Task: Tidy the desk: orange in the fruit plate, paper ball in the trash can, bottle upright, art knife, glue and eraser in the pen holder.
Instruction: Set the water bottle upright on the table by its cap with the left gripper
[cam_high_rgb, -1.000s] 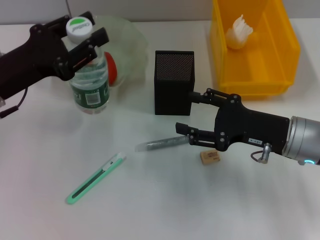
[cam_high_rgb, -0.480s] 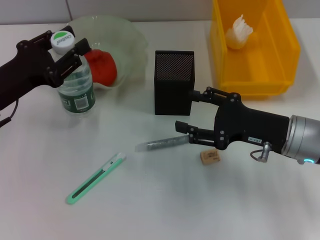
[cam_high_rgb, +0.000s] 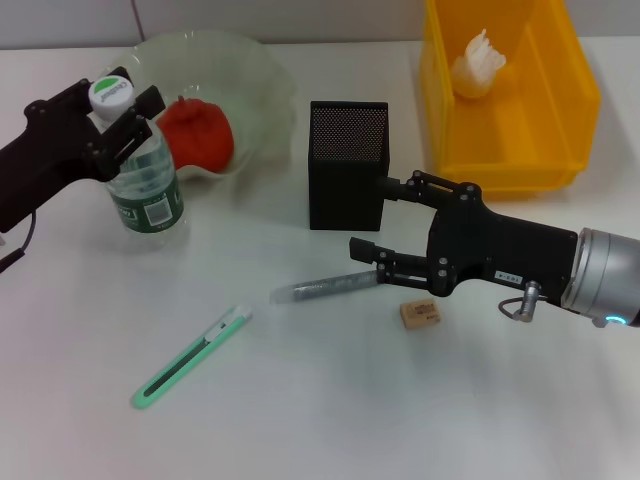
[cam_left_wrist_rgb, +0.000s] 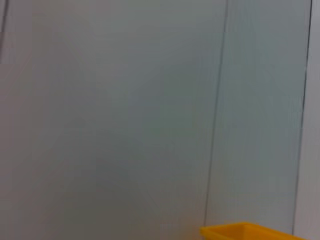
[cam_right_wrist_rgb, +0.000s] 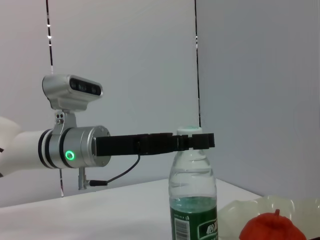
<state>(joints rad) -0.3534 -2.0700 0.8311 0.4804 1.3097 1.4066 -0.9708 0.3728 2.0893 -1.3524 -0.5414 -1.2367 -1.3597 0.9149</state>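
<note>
Mid-bench, the right tool (cam_high_rgb: 365, 262) is open above the grey cylindrical glue stick (cam_high_rgb: 318, 289) on the surface, while toward the far left edge the left tool (cam_high_rgb: 120, 112), clamping the clear plastic bottle (cam_high_rgb: 140, 180) at its neck, has carried it leftward, upright.

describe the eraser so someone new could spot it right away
Start at the black mesh pen holder in the middle of the desk. Nearer the robot, just past the right gripper, lies the eraser. It is a small tan block, unlike the long grey glue stick beside it.
</note>
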